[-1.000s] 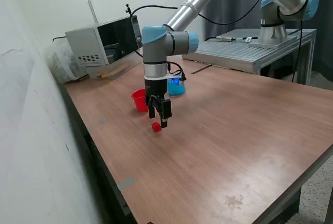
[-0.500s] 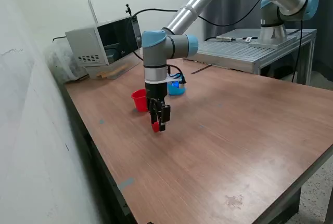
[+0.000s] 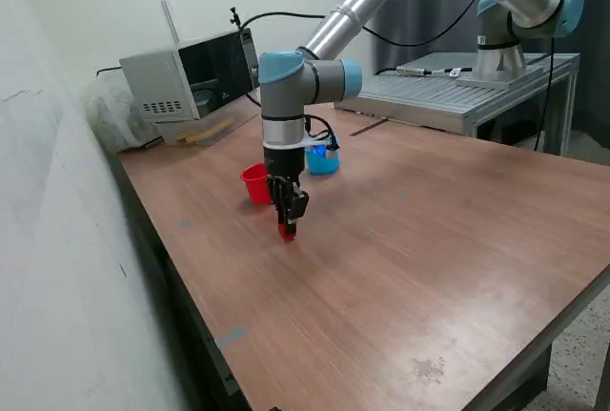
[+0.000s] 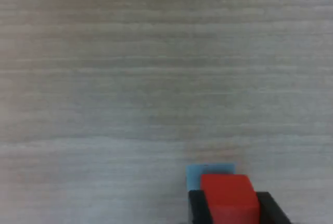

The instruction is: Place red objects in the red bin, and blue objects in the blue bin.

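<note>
My gripper (image 3: 287,226) is down at the tabletop, just in front of the red cup (image 3: 254,183). It is shut on a small red cube (image 3: 286,233). In the wrist view the red cube (image 4: 229,199) sits between the two black fingers (image 4: 195,208), which touch its sides. The light blue cup (image 3: 321,162) stands behind the arm, with a darker blue shape at its rim that I cannot identify. A second red cube and the dark blue cubes are not in view.
A grey box-shaped device (image 3: 186,74) and some clutter stand at the table's far corner. A metal bench (image 3: 448,92) holds the arm's base at the back. A small light blue mark (image 4: 210,170) lies on the wood (image 4: 156,78) beside the cube.
The gripper has come down over the red cube on the table, and its fingers have closed from open to shut on the cube.
</note>
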Action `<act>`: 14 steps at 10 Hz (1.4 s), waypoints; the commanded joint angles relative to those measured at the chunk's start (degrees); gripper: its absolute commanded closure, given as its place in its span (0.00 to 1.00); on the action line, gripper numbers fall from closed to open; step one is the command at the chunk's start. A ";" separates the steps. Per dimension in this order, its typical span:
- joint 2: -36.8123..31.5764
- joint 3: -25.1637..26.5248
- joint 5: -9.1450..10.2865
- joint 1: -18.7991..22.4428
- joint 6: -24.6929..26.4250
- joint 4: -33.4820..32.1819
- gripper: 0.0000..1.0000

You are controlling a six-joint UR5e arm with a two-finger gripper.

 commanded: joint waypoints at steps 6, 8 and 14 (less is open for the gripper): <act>-21.66 13.15 -0.63 -1.75 -2.89 3.61 1.00; -21.67 15.00 -0.63 -8.94 -2.90 3.61 1.00; -14.56 14.92 -0.54 -14.07 -4.30 3.09 1.00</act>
